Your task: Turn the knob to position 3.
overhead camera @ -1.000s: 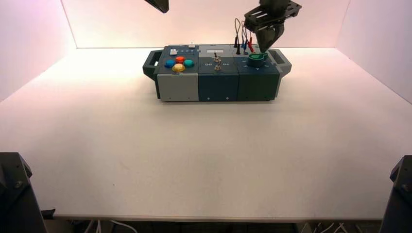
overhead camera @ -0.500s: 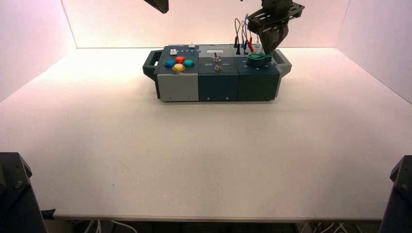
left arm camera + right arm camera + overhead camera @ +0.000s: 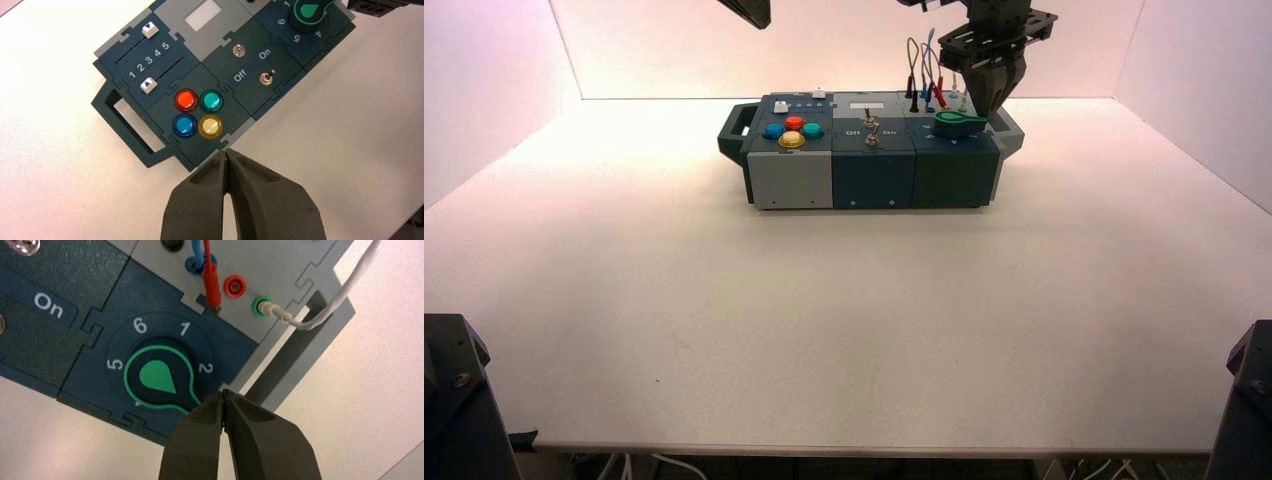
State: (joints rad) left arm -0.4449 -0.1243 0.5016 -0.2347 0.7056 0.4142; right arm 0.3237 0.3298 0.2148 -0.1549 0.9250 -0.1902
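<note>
The green knob (image 3: pixel 957 121) sits on the right end of the box (image 3: pixel 874 178). My right gripper (image 3: pixel 987 100) hangs just above and behind the knob's right side, shut and empty. In the right wrist view the knob (image 3: pixel 157 377) has its pointer tab aimed past the 2 towards my right gripper's tips (image 3: pixel 223 395), which hide that part of the dial. The tips are at the tab's end; I cannot tell whether they touch it. My left gripper (image 3: pixel 226 156) is shut and empty, parked high over the box's left front. The knob also shows in the left wrist view (image 3: pixel 310 12).
Red, blue, black and white wires (image 3: pixel 927 78) are plugged in behind the knob, close to my right gripper. A metal toggle switch (image 3: pixel 872 132) stands mid-box. Coloured push buttons (image 3: pixel 792 130) and two sliders (image 3: pixel 149 55) are on the left. A handle (image 3: pixel 1012 128) sticks out beside the knob.
My right gripper has moved right, away from the knob's top. The knob's pointer tab has swung round to the right. The left arm has not moved.
</note>
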